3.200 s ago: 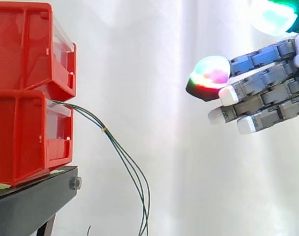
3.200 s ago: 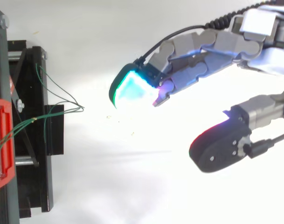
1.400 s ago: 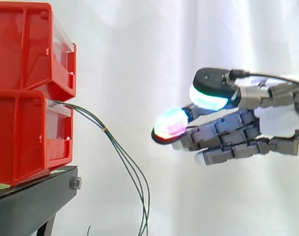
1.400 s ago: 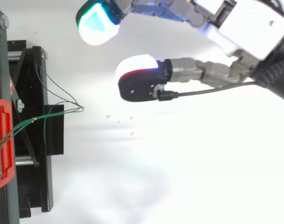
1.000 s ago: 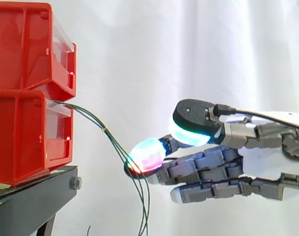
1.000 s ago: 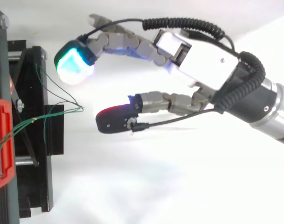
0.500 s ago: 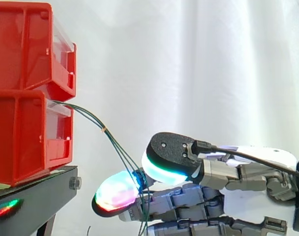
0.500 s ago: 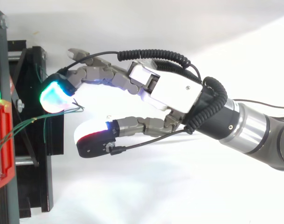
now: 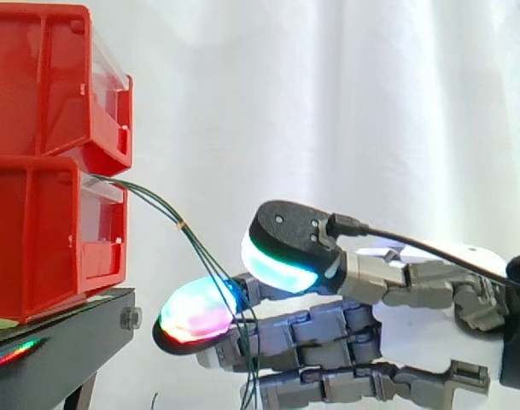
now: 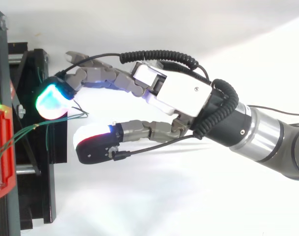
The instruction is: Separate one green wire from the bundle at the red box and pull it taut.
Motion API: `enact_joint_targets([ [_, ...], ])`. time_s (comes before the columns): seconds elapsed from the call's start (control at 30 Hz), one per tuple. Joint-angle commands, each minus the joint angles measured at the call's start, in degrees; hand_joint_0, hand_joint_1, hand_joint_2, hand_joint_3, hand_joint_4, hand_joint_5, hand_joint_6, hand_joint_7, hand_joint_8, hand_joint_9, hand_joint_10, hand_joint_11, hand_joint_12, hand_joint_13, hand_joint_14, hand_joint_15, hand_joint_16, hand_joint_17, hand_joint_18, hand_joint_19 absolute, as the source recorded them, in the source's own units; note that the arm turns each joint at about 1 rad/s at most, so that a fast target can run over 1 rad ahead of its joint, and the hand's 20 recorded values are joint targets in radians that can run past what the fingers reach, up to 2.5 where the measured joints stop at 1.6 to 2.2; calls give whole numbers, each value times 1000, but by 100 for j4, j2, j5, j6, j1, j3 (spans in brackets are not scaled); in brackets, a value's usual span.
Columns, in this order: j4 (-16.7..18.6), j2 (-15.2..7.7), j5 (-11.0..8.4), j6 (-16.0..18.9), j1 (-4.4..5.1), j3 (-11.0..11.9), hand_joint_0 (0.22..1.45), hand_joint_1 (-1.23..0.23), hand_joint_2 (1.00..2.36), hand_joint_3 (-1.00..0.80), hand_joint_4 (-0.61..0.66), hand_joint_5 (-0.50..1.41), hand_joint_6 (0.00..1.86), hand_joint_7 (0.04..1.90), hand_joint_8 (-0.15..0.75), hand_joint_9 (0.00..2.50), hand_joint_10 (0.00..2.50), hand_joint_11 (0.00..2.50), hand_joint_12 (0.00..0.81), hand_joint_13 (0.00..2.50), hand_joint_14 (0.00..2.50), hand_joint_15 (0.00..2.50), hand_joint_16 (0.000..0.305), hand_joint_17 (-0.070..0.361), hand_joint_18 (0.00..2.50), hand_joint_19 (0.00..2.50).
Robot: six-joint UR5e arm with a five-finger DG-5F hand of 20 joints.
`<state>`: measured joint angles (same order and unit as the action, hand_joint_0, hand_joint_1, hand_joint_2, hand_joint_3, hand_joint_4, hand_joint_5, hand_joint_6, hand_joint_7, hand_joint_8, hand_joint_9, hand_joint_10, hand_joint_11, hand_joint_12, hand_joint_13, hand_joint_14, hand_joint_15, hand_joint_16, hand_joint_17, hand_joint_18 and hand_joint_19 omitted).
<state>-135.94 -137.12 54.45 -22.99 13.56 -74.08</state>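
Far left: two red boxes stacked, upper box (image 9: 55, 85) on lower box (image 9: 46, 239), both on one black stand (image 9: 63, 342) and reaching its right edge.

The wires (image 9: 148, 201) leave the front of the lower box as a bundle. They run down and to the right, clear of the stand's right edge, and hang free before the white curtain (image 9: 328, 102). We see one small yellowish tie (image 9: 181, 225) cinching them. Below it they fan out, and we count about three strands, though they overlap too much to be sure.

Right: one hand (image 9: 328, 333), wide open, holding nothing. Its fingers are nearly straight and its thumb is well apart from them. In the side view the fanned strands cross in front of the fingers, just beside the glowing pads (image 9: 195, 312). From above, the wires' outer end lies in the gap between finger and thumb.

Handling, as we judge it: thin, light and springy, slack now. The strands will slide off broad pads and tangle with each other. Best to pinch one strand below the tie, where they spread apart. Pull away from the box gently, because a hard tug could kink the wire or shift the boxes.
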Motion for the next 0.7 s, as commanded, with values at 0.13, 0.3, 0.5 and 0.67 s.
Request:
enact_joint_targets([
  [0.13,-117,1,-4,-4,15,201,525,-533,1004,-445,306,-200,502,783,309,398,1,112,363,261,0,2,55,125,374,175],
  [0.3,-143,1,4,31,24,219,531,-539,1005,-443,325,-186,502,816,310,425,2,119,360,285,0,9,55,124,402,181],
  [0.5,-143,1,4,67,32,219,542,-546,1005,-440,355,-157,503,911,318,482,3,132,359,337,1,19,54,122,451,184],
  [0.67,-143,1,4,58,59,254,550,-552,1005,-439,345,-144,503,963,315,513,3,152,355,359,0,28,54,121,474,189],
])
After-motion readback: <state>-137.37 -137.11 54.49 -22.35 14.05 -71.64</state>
